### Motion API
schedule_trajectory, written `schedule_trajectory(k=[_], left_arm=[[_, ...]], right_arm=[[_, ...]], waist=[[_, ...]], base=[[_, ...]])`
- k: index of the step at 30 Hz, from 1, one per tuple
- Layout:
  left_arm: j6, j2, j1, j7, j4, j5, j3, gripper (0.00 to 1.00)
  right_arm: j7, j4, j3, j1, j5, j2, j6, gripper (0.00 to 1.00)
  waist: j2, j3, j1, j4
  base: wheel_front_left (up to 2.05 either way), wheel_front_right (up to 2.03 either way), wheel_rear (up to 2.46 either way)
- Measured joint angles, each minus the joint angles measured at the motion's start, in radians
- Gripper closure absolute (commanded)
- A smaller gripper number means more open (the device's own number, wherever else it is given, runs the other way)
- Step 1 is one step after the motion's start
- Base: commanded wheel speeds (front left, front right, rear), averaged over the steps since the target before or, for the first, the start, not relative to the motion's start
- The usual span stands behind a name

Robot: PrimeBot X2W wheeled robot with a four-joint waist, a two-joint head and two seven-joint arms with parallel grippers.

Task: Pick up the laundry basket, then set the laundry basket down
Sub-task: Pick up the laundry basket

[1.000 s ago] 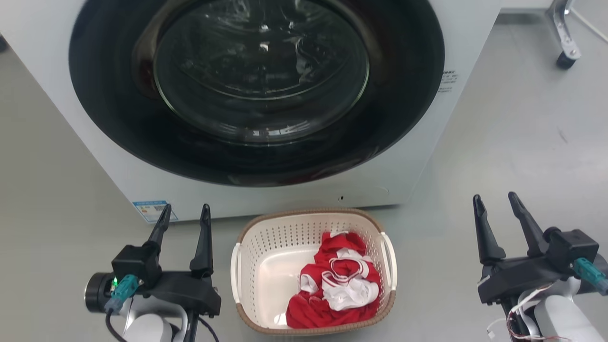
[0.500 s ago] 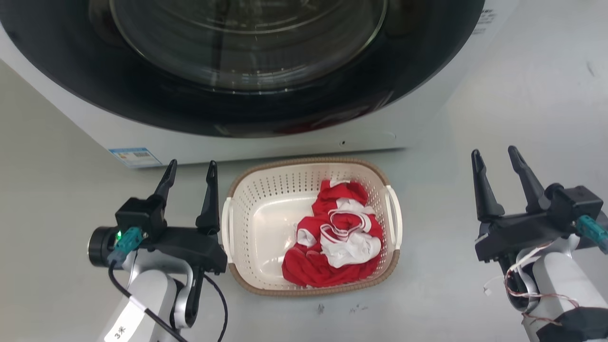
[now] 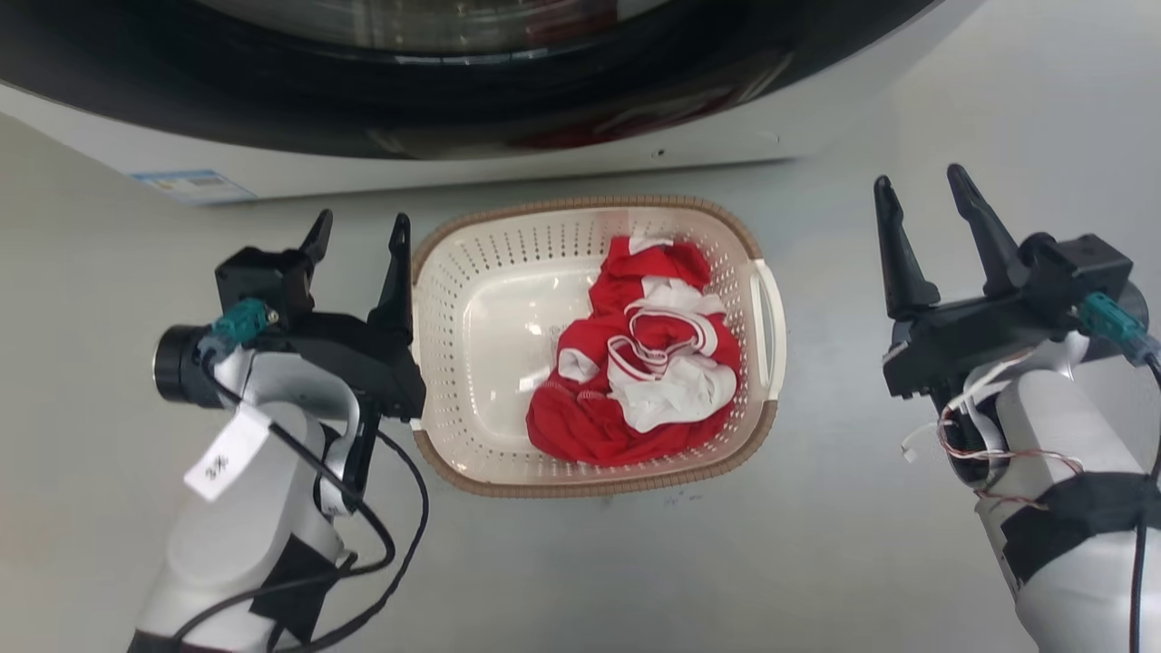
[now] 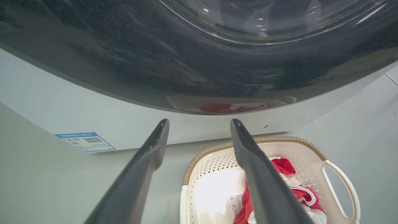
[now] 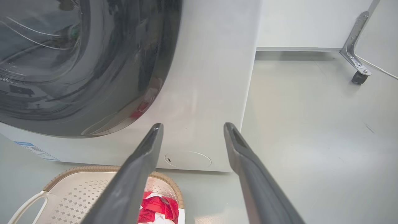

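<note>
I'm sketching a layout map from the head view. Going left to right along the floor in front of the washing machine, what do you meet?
left claw → laundry basket, with red and white clothes inside it → right claw

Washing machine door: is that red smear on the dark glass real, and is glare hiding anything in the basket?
Left wrist view: the smear is a reflection of the red and white clothes on the glossy black washing machine door; glare whitens the floor of the cream-white perforated plastic laundry basket. Head view: same reflection, milder sheen. Right wrist view: reflection again.
</note>
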Motion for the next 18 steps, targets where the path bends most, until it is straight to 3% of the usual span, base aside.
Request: schedule_trajectory(k=[18], left_arm=[[-0.044,-0.021,-0.146,0.116,0.282,-0.017,-0.008,0.00]], right_arm=[[0.016,0.280,0.098,-0.146,-0.022,0.070,0.019,0.00]], waist=[[0.0000,0.186,-0.0001,-0.013]], base=[[0.00,0.00,0.00]])
